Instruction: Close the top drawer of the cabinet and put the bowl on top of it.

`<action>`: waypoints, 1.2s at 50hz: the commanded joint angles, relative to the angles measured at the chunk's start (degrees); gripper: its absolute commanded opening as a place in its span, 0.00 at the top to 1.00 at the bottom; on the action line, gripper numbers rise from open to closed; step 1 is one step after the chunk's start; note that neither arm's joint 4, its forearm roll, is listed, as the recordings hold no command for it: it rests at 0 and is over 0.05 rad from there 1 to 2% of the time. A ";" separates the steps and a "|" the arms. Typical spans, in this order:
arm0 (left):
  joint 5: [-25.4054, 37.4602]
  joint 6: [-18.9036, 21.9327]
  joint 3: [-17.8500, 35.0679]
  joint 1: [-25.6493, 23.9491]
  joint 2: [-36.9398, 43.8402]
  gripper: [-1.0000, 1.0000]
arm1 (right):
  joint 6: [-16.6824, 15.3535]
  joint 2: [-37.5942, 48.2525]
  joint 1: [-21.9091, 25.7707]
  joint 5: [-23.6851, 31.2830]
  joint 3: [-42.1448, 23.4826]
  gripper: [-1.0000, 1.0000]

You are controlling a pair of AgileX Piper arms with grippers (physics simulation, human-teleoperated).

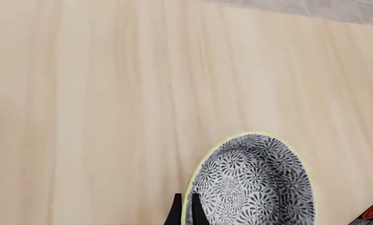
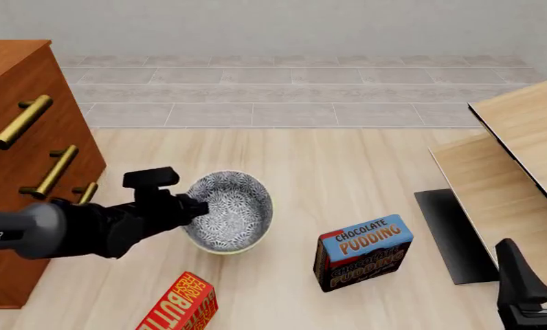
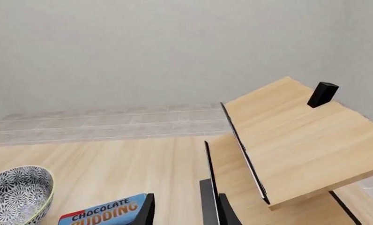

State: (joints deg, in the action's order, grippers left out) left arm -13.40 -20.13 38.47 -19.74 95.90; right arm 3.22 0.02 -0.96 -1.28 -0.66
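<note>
The bowl [image 2: 235,208], blue-grey floral with a pale rim, is tipped on its side just right of the cabinet [image 2: 17,75]. My left gripper [image 2: 196,205] is shut on the bowl's near rim. In the left wrist view the two fingertips [image 1: 175,212] straddle the rim of the bowl [image 1: 252,183]. The top drawer [image 2: 3,155] with its brass handle [image 2: 17,122] looks level with the two lower fronts. My right gripper [image 2: 541,275] stands open at the near right, holding nothing; the right wrist view also shows the gripper [image 3: 186,215] open, with the bowl [image 3: 18,192] far off.
A chocolate pudding box [image 2: 363,251] stands right of the bowl. A red butter box [image 2: 177,306] lies near the front edge. Pale light-wood furniture [image 2: 521,158] with a dark base fills the right side, close to my right gripper. A black peg [image 3: 323,93] sits on its top.
</note>
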 commanded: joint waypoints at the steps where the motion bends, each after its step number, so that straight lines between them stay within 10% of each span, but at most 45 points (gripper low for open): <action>1: 3.53 -0.51 0.83 -0.51 -4.35 1.00 | 0.01 0.00 -0.09 -0.16 0.13 0.00; 60: 34.33 -7.52 15.04 3.42 -21.84 1.00 | -0.11 0.01 0.36 0.13 0.21 0.00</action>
State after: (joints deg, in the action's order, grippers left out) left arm 15.56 -26.05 50.95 -17.38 76.49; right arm 3.05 0.03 -0.56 -1.03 -0.51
